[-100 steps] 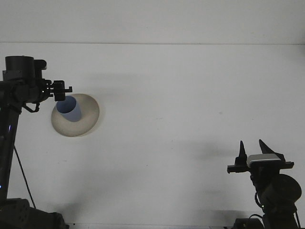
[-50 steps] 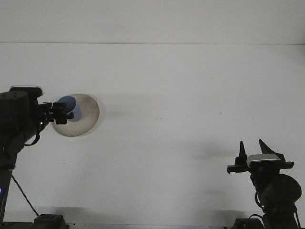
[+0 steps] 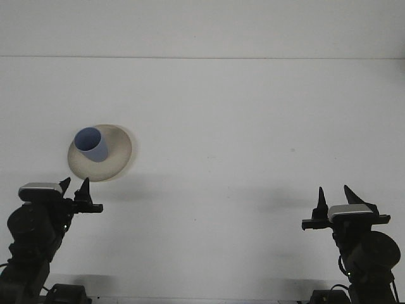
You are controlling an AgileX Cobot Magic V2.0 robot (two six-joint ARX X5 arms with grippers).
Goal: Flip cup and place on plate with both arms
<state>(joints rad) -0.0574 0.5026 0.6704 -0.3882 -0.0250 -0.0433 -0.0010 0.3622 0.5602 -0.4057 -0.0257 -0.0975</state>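
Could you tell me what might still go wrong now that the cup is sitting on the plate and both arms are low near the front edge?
1. The blue cup sits toward the left part of the plate, not centred, so a nudge there could tip it off.
2. The left gripper is just in front of the plate; a forward move could strike the rim.
3. The right gripper is far from both and poses little risk.

Even, fairly bright light falls from above on the white table (image 3: 253, 126), with no glare. Soft grey shadows lie right of the plate (image 3: 117, 166) and near both dark arms, which read almost as silhouettes. The picture is slightly soft and grainy throughout.
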